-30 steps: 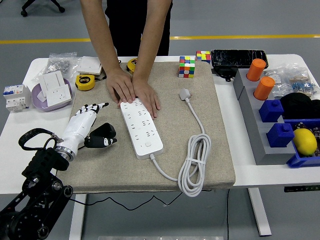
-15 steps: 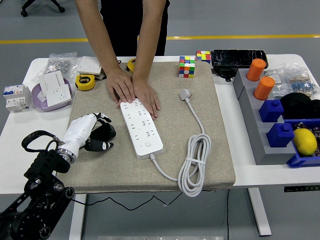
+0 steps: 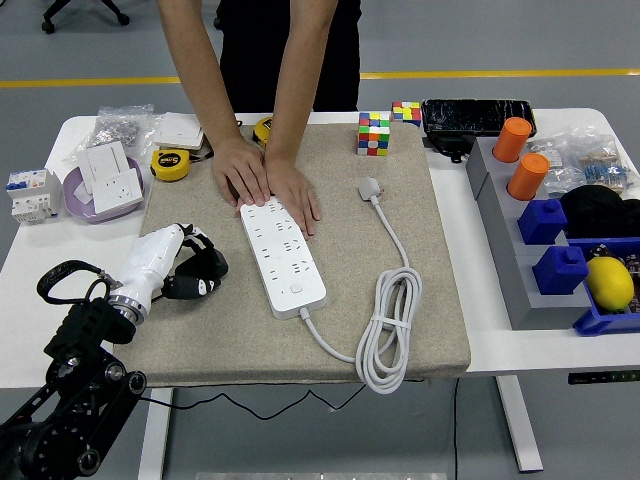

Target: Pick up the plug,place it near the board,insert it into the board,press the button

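A white power strip [image 3: 283,255] lies diagonally on the beige mat [image 3: 440,300], its round button [image 3: 296,289] near the front end. Its white cable [image 3: 388,325] coils at the front right and runs up to the white plug [image 3: 371,188], which lies loose on the mat right of the strip. A person's two hands [image 3: 265,178] press flat on the strip's far end. My left hand [image 3: 188,268] hovers over the mat just left of the strip, white back up, black fingers curled under, holding nothing. The right arm is out of sight.
Two Rubik's cubes [image 3: 375,132] sit at the mat's far edge. Grey racks with orange cylinders [image 3: 520,160], blue blocks and a lemon [image 3: 610,282] fill the right side. Left of the mat are tape measures [image 3: 171,163], a purple dish with sockets [image 3: 105,185] and a breaker [image 3: 29,194].
My left hand's fingers, spread a second ago, have curled under, and the hand has drawn slightly back and down. The person's hands and the strip have stayed put.
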Controlling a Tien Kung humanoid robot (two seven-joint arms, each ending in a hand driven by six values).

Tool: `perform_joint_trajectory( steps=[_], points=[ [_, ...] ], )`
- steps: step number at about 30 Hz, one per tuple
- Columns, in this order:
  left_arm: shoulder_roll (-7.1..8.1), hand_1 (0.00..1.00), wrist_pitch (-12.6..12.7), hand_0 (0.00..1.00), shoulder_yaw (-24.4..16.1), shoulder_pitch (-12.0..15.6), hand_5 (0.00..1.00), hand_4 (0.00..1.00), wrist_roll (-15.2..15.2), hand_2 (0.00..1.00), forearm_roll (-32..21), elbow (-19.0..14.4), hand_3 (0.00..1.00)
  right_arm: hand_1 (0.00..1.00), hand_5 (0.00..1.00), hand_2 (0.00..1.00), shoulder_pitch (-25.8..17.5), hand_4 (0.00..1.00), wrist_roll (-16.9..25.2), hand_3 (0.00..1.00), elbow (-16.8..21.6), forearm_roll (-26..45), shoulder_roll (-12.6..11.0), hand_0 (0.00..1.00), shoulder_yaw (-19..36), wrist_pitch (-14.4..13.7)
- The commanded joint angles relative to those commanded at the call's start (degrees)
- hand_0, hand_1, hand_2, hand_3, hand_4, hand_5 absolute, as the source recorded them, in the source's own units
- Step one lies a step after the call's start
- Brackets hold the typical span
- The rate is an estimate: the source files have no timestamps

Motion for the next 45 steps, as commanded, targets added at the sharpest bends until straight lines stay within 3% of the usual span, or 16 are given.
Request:
perform_joint_trajectory(
  steps=[3, 4, 11, 22, 27, 34, 45],
  points=[
    [0.11, 0.554, -0.30, 0.655, 0.10, 0.07, 0.072, 0.688, 0.28, 0.409, 0.00, -0.34, 0.427, 0.724, 0.668, 0.716, -0.02, 0.998, -0.02, 0.706, 0.00, -0.01, -0.02, 0.868, -0.01, 0.00],
    [0.17, 0.439, -0.44, 0.616, 0.19, 0.09, 0.065, 0.667, 0.43, 0.338, 0.00, -0.58, 0.422, 0.724, 0.667, 0.716, -0.03, 0.998, -0.03, 0.707, 0.00, -0.03, -0.03, 0.869, 0.00, 0.00],
    [0.73, 0.407, -0.93, 0.591, 1.00, -0.31, 0.035, 0.632, 1.25, 0.317, 0.00, -2.76, 0.422, 0.724, 0.666, 0.716, 0.05, 0.998, -0.08, 0.707, 0.00, -0.09, -0.12, 0.869, -0.16, 0.02],
    [3.03, 0.403, -1.95, 0.579, 4.95, -3.20, 0.004, 0.609, 0.85, 0.313, 0.00, -7.03, 0.421, 0.724, 0.665, 0.716, 0.02, 0.998, -0.15, 0.708, 0.00, 0.01, -0.25, 0.869, -0.60, 0.02],
    [4.07, 0.403, -2.69, 0.579, 8.53, -5.95, 0.004, 0.609, -0.62, 0.313, 0.00, -4.99, 0.421, 0.724, 0.665, 0.716, -0.03, 0.998, -0.24, 0.708, 0.00, 0.03, -0.25, 0.869, -0.76, 0.02],
    [5.05, 0.419, -1.76, 0.572, 14.06, -10.53, 0.002, 0.607, -2.05, 0.312, 0.00, 0.00, 0.425, 0.724, 0.664, 0.716, 0.40, 0.998, -0.10, 0.708, 0.00, 0.68, -0.31, 0.869, -1.35, -0.03],
    [5.42, 0.422, -0.67, 0.569, 14.79, -11.77, 0.002, 0.607, -2.65, 0.314, 0.00, 1.53, 0.424, 0.724, 0.664, 0.717, 0.08, 0.998, -0.30, 0.708, 0.00, -0.19, -0.36, 0.869, -0.38, 0.07]
  ],
)
